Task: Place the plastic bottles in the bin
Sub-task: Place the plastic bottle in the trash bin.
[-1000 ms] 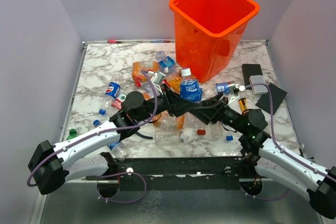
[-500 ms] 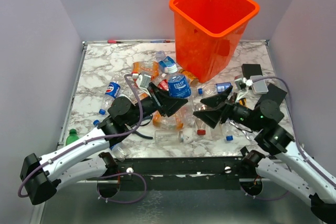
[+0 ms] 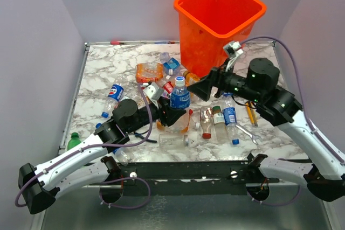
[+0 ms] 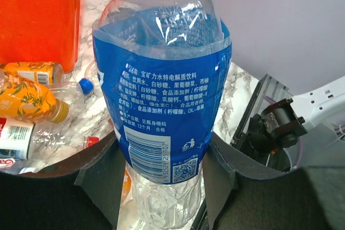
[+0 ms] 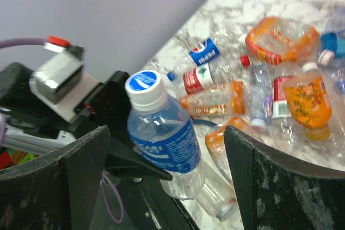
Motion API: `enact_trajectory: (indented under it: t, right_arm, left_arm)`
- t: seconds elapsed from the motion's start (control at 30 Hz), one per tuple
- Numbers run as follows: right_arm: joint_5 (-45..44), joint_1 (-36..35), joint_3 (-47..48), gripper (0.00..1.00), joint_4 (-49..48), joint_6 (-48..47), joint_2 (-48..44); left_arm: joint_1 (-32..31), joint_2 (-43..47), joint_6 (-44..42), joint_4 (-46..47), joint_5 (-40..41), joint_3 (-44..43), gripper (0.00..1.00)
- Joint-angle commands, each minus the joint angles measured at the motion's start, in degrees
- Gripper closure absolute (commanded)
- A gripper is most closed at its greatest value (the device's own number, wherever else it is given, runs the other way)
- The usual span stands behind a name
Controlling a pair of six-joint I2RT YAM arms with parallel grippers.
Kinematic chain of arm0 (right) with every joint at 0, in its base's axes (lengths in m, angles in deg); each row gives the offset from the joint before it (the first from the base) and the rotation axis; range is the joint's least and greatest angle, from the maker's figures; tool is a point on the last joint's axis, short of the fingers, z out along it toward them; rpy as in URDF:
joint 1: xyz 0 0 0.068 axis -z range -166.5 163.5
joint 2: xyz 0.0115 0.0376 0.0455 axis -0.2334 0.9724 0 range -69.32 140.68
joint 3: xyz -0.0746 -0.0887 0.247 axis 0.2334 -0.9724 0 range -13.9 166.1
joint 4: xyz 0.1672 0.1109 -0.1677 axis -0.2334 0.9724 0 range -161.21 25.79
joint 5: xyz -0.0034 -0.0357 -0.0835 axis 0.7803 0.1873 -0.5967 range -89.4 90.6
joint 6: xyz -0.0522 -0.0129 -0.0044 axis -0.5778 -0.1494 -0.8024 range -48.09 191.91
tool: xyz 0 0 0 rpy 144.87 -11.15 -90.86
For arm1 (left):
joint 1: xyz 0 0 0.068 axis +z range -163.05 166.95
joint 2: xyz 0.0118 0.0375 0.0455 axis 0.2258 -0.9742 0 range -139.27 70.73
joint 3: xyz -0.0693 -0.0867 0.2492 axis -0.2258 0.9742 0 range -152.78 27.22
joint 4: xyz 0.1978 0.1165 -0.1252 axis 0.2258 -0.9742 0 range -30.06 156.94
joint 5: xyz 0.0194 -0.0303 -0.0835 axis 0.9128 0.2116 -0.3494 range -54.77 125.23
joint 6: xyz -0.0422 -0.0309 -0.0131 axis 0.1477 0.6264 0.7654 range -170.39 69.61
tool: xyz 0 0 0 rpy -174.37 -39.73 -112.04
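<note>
My left gripper [image 3: 173,115] is shut on a clear plastic bottle with a blue label [image 3: 179,97] and holds it upright by its lower body, well above the pile. In the left wrist view that bottle [image 4: 161,79] fills the frame between my fingers [image 4: 102,181]. My right gripper [image 3: 195,89] hangs open and empty in front of the orange bin [image 3: 218,25]. In the right wrist view the held bottle [image 5: 161,133] stands beyond its spread fingertips [image 5: 280,181]. Several more plastic bottles [image 3: 215,121] lie on the marble table [image 3: 102,63].
A crushed orange bottle [image 3: 149,71] and a Pepsi bottle [image 3: 114,92] lie to the left, a green one [image 3: 74,140] at the left edge. A steel wrench [image 3: 246,133] and a yellow-handled tool [image 3: 250,113] lie to the right of the pile.
My right gripper let go of the blue-labelled bottle, opened, and rose back toward the bin. My left gripper keeps the bottle and has drawn it left and nearer.
</note>
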Motion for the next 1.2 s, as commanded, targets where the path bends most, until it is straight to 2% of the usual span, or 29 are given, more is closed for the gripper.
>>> enact_trajectory:
  t: [0.0,0.37,0.43,0.6,0.7,0.77,0.83,0.9,0.93,1.0,1.1,1.13,1.17]
  right_arm:
    - [-1.9,-1.3,1.78,0.11,2.25,0.03,3.15]
    - [-1.54,-5.07,3.32,0.21,-1.15,1.31,9.85]
    - [-1.64,-5.25,3.48,0.26,-1.42,1.47,11.06]
    - [-1.8,-5.26,2.7,0.5,-2.4,1.82,12.56]
    - [-2.12,-5.26,2.1,0.56,-3.07,2.01,12.6]
    - [-1.94,-5.26,2.09,0.51,-3.23,2.05,12.75]
    - [-1.52,-5.26,2.36,0.34,-3.31,2.18,13.33]
    - [-1.47,-5.26,2.81,0.31,-3.26,2.27,13.81]
    - [-1.57,-5.26,2.79,0.35,-3.31,2.27,13.93]
    - [-1.65,-5.26,2.64,0.48,-3.51,2.38,13.99]
    - [-0.62,-5.26,2.44,0.78,-3.53,2.17,13.99]
    - [-0.18,-5.28,2.36,0.95,-3.53,2.1,13.95]
    - [-0.29,-5.27,2.35,0.99,-3.22,2.1,13.73]
  left_arm:
    - [-0.29,0.63,-2.55,-2.26,-1.43,-2.15,0.87]
    - [-0.29,-0.01,-2.41,-2.71,-1.14,-1.85,0.87]
    - [-0.36,0.0,-2.35,-2.69,-1.12,-1.84,0.87]
    - [-0.42,0.62,-2.63,-2.74,-1.04,-1.66,0.88]
    - [-0.39,1.22,-2.77,-2.87,-1.05,-1.32,0.89]
    - [-0.45,1.42,-2.8,-3.01,-1.04,-1.05,0.88]
    - [-0.4,1.43,-2.85,-3.1,-1.32,-1.02,0.89]
    - [-0.44,1.35,-2.74,-3.17,-1.32,-1.02,0.89]
    - [-0.41,1.34,-2.66,-3.15,-1.38,-1.04,0.89]
    - [-0.37,1.25,-2.53,-3.15,-1.31,-1.18,0.89]
    - [-0.44,1.17,-2.06,-3.13,-1.12,-1.54,0.89]
    - [-0.42,1.17,-1.81,-3.23,-0.91,-1.69,0.88]
    - [-0.39,1.23,-1.42,-3.33,-0.33,-1.79,0.79]
